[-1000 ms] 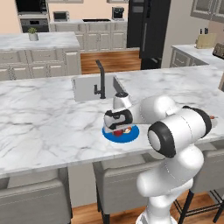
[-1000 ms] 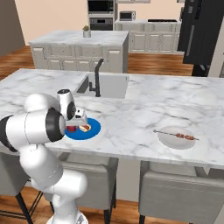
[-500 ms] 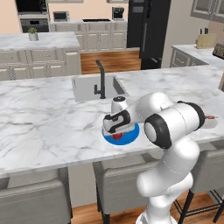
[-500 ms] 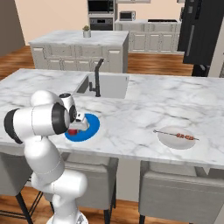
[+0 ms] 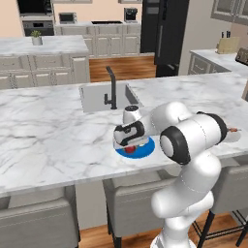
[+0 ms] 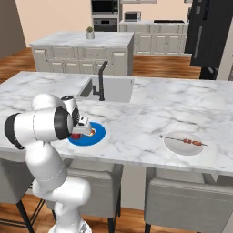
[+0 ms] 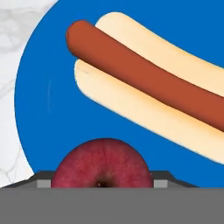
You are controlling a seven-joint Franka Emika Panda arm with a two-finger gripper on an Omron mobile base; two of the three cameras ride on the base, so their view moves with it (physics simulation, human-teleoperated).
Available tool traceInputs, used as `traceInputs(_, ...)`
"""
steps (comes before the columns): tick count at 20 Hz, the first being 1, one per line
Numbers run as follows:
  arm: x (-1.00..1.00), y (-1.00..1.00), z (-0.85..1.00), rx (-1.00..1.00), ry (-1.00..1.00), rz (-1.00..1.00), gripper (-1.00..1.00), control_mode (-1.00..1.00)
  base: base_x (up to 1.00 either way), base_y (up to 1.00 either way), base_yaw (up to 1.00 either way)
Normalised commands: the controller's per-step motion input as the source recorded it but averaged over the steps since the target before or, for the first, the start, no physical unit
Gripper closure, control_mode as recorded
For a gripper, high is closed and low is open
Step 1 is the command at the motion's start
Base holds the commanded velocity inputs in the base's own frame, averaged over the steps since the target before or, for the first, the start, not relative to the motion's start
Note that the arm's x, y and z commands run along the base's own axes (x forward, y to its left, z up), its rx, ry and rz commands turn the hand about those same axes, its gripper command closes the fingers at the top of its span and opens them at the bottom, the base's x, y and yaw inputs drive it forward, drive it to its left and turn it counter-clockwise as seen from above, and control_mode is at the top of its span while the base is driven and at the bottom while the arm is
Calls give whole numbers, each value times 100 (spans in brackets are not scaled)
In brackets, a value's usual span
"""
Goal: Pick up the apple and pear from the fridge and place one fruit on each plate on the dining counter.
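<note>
Item: tool (image 5: 130, 143). It was held low over the blue plate (image 5: 145, 148), at the near edge of the surface (image 5: 53, 140), pointing down. The apple (image 7: 102, 163) was seen in the hand view at the tool's foot, resting on the blue plate. Whether the jaws were parted or closed on the fruit could not be told, the fingertips being hidden; no firm grip was visible.

Item: apple. Red and glossy, it was set on the plate's near portion, just beside a hot dog (image 7: 148, 87) that lay across the plate's far part. The two were apart, blue showing between them. In the left base view a red patch (image 5: 130, 148) was noted beneath the tool.

Item: second plate (image 6: 184, 143). Pale, well apart to the right on the same surface, it carried a skewer (image 6: 187, 141). No fruit was seen on it.

Item: fridge (image 5: 164, 34). Black, it stood far behind the surface, beyond the sink (image 5: 99, 96) and black faucet (image 5: 112, 87). The pear was not made out.

Step in hand, as judged: delivery of the apple to the blue plate, at the letting-go stage.

Next move, as judged: the jaws would need to be fully spread, the tool lifted straight up so the apple was not rolled against the hot dog, and then the base driven to the fridge for the pear, destined for the pale plate.
</note>
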Motion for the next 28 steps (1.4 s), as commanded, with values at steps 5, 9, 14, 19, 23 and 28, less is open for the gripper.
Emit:
traceInputs(5, -8, -14, 60, 0, -6, -8, -100, -100, 0, 0, 0)
traceInputs(9, -3, -13, 78, 0, -5, -8, -100, -100, 0, 0, 0)
traceInputs(14, -91, -1, 77, 4, -5, -4, -100, -100, 0, 0, 0)
traceInputs(19, -100, 0, 69, 7, -6, -2, -100, -100, 0, 0, 0)
traceInputs(23, -100, -18, 54, 11, -4, -9, -100, -100, 0, 0, 0)
traceInputs(28, -100, -41, 71, 7, -6, -13, -100, -100, 0, 0, 0)
